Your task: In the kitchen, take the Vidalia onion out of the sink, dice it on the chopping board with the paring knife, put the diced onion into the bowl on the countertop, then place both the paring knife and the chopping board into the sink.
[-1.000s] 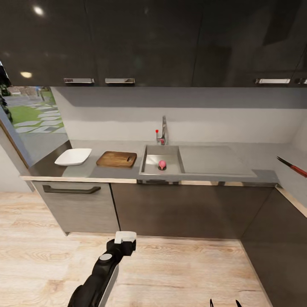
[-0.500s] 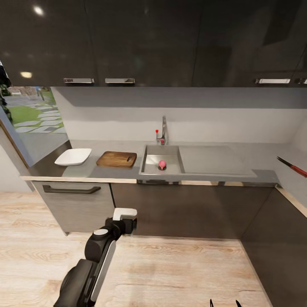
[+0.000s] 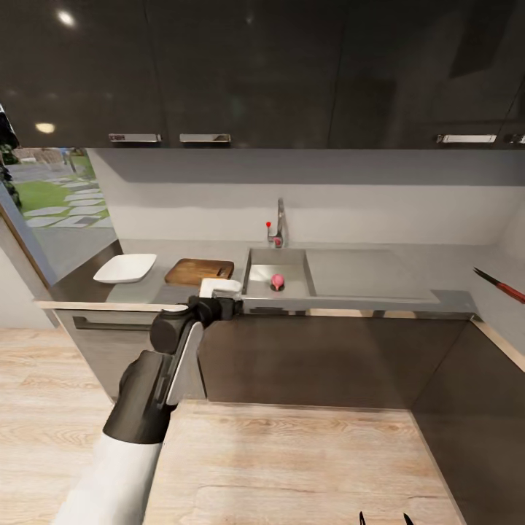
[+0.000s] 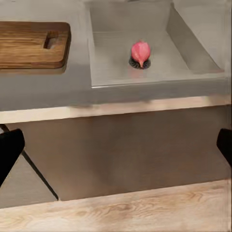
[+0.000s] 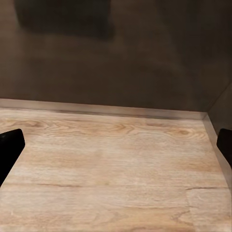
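- While the robot stands back from the cabinets, the left gripper is raised to the height of the countertop front edge, its fingers spread wide apart and holding nothing.
- From the left wrist view, the pink onion sits on the round drain inside the sink, well ahead of the open fingers.
- On the countertop left of the sink, the chopping board lies flat, partly covered in the head view by the left wrist; the bowl rests further left, apart from the board.
- At the far right, the paring knife lies on the side run of worktop, red handle toward the room (blade pointing back toward the wall).
- Down low, the right gripper faces the wooden floor and dark cabinet base, fingers set wide, empty.
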Controlling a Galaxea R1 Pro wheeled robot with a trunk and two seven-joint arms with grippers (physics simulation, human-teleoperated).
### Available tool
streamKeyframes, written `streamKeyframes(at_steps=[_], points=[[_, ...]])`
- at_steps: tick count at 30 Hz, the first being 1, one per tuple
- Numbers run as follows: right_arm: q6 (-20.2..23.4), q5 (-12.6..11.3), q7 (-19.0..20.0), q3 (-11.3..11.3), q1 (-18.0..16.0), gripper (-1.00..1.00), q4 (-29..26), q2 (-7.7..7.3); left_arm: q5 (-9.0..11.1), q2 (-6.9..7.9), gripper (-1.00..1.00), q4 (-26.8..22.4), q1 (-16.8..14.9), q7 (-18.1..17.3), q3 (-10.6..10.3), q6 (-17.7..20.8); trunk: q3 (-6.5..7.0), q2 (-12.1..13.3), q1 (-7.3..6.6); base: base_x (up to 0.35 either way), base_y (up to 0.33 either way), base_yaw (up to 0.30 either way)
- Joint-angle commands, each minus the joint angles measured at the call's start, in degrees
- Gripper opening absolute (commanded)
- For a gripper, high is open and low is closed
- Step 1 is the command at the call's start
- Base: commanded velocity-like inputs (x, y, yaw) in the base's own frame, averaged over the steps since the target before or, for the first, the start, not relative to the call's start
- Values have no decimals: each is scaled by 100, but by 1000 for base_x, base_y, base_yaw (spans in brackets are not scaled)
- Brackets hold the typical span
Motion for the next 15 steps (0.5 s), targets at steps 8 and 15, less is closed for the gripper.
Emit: streamKeyframes(at_steps=[8,15], points=[[-7,14,-60,50,-4,100,7,4,517,-4,100,1314,-1782,81,-9,148,-8,-6,1,0,0,0],[59,14,-59,45,-4,100,6,-1,1121,8,100,2272,-2481,887,-9,157,-8,-6,1,0,0,0]])
